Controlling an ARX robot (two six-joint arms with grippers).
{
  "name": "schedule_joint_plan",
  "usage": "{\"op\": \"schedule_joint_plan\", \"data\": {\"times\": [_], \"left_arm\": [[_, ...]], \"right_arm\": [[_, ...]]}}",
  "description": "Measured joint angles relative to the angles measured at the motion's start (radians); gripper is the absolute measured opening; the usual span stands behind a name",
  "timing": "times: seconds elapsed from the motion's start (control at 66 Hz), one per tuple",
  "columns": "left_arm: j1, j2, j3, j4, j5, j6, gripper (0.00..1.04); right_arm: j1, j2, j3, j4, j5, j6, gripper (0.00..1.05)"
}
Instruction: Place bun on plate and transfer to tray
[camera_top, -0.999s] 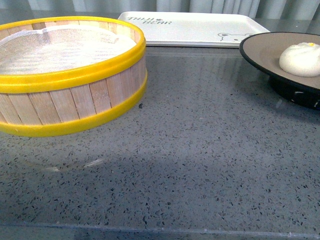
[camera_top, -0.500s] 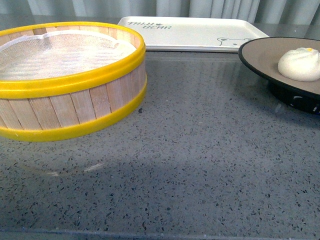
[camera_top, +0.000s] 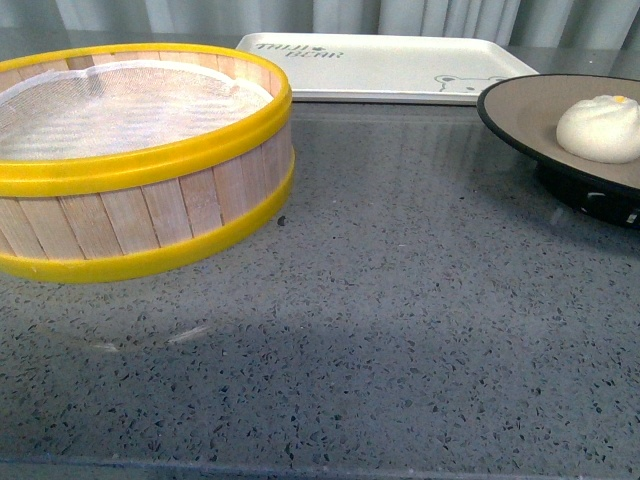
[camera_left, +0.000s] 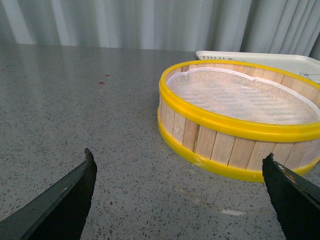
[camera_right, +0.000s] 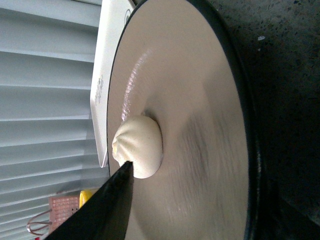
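Note:
The cream-white bun (camera_top: 598, 128) sits in the plate (camera_top: 527, 100), tan inside with a black rim, at the table's right edge in the front view. The white tray (camera_top: 390, 65) lies behind it, at the back. In the right wrist view my right gripper (camera_right: 195, 195) is shut on the plate (camera_right: 200, 90). One black finger (camera_right: 100, 210) lies on the inside, its tip beside the bun (camera_right: 142, 147); the other finger is hidden under the plate. I cannot tell whether the plate is lifted. My left gripper (camera_left: 178, 167) is open and empty, low over the table in front of the steamer basket.
A yellow-rimmed wooden steamer basket (camera_top: 130, 160) with a white liner stands at the left and also shows in the left wrist view (camera_left: 240, 120). The tray's corner (camera_left: 300, 62) shows behind it. The table is grey speckled stone (camera_top: 400, 300). Curtains hang behind.
The whole scene in the front view has shifted slightly downward since a second ago. The plate and bun keep their place relative to the tray.

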Motion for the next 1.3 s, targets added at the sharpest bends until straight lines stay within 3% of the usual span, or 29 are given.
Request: {"op": "schedule_joint_plan", "data": {"times": [0.318, 0.939, 1.302], "left_arm": [[0.0, 0.0, 0.0, 0.0, 0.0, 0.0, 0.98], [0.0, 0.0, 0.0, 0.0, 0.0, 0.0, 0.98], [0.0, 0.0, 0.0, 0.0, 0.0, 0.0, 0.98]], "right_arm": [[-0.028, 0.038, 0.0, 0.025, -0.02, -0.007, 0.03], [-0.036, 0.026, -0.016, 0.244, -0.042, 0.095, 0.03], [0.06, 0.304, 0.357, 0.211, 0.071, 0.165, 0.03]]}}
